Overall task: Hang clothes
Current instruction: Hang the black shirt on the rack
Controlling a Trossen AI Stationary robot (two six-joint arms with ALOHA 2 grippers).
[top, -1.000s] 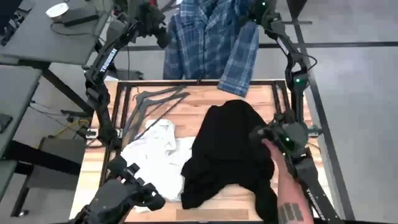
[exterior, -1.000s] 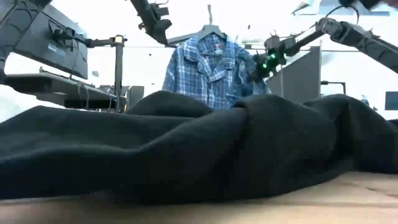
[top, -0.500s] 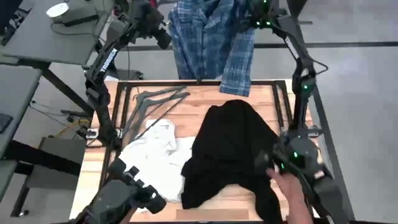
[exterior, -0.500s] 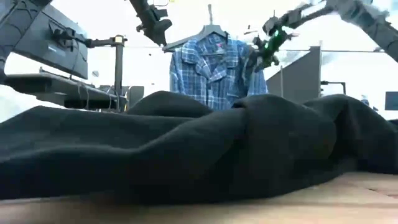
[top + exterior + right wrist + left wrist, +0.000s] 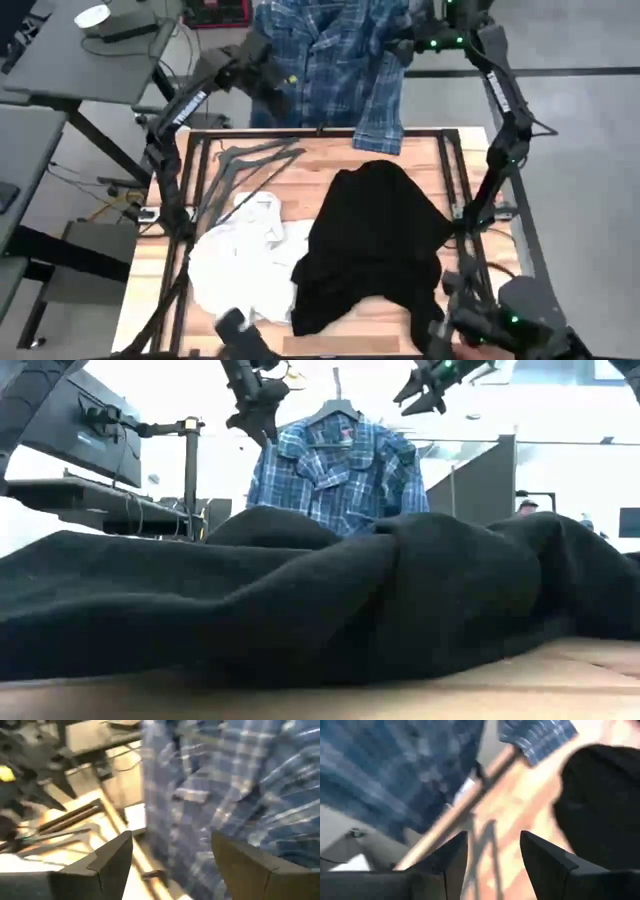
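The blue-and-white plaid shirt (image 5: pixel 335 470) hangs on a hanger (image 5: pixel 337 405) beyond the table's far edge; it also shows in the high view (image 5: pixel 330 60). The black top (image 5: pixel 370 240) lies crumpled on the table's right half. The white top (image 5: pixel 240 265) lies left of it. My left gripper (image 5: pixel 262 415) is open beside the shirt's left shoulder, with nothing between its fingers (image 5: pixel 492 837). My right gripper (image 5: pixel 425 388) is open, above the shirt's right shoulder and apart from it (image 5: pixel 170 837).
Several dark thin hangers (image 5: pixel 245 165) lie on the wooden table (image 5: pixel 300 150) at its far left, inside a black frame (image 5: pixel 320 131). A desk (image 5: pixel 70 50) stands far left. The black top fills the low view's foreground (image 5: pixel 300 610).
My right gripper has risen from the shirt's right side to above its shoulder. My left gripper has come down and nearer to the shirt's left shoulder. The shirt has swung toward the table's left and hangs spread wider. A person's arm at the near right has drawn back.
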